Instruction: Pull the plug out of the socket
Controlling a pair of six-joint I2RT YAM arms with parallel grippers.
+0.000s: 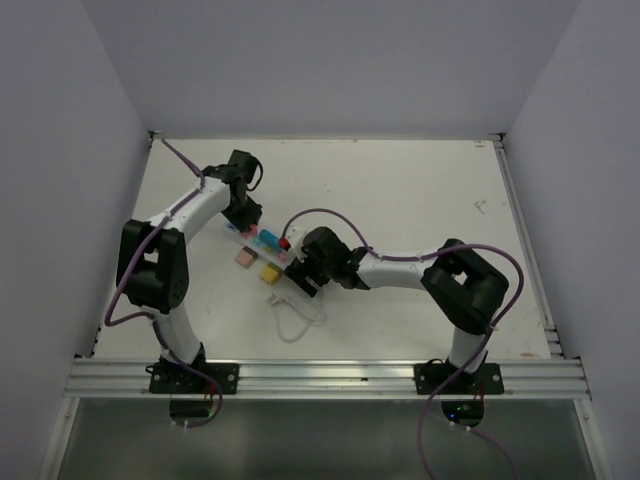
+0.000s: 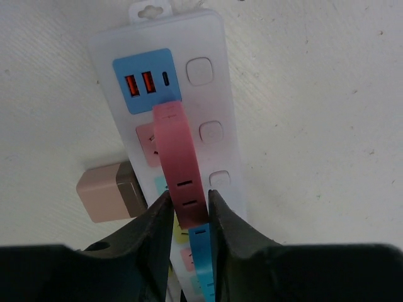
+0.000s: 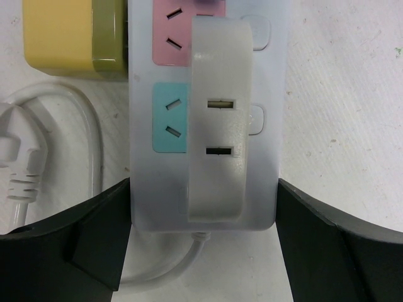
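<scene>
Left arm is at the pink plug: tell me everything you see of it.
The pink plug is a slim, smooth plastic bar with a rounded end and two dark slots on its top face. It sits on the white socket, over the pink outlet face next to the blue USB face. A blue plug abuts its near end. The left gripper is closing on its sides there.

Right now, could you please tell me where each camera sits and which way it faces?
Top external: above, behind the bases, facing down on the table; left arm, right arm show.
Left wrist: facing down on the pink plug; left gripper is closing on it.
Right wrist: facing down on the strip; right gripper grips its end.
Shared: all show the strip.
</scene>
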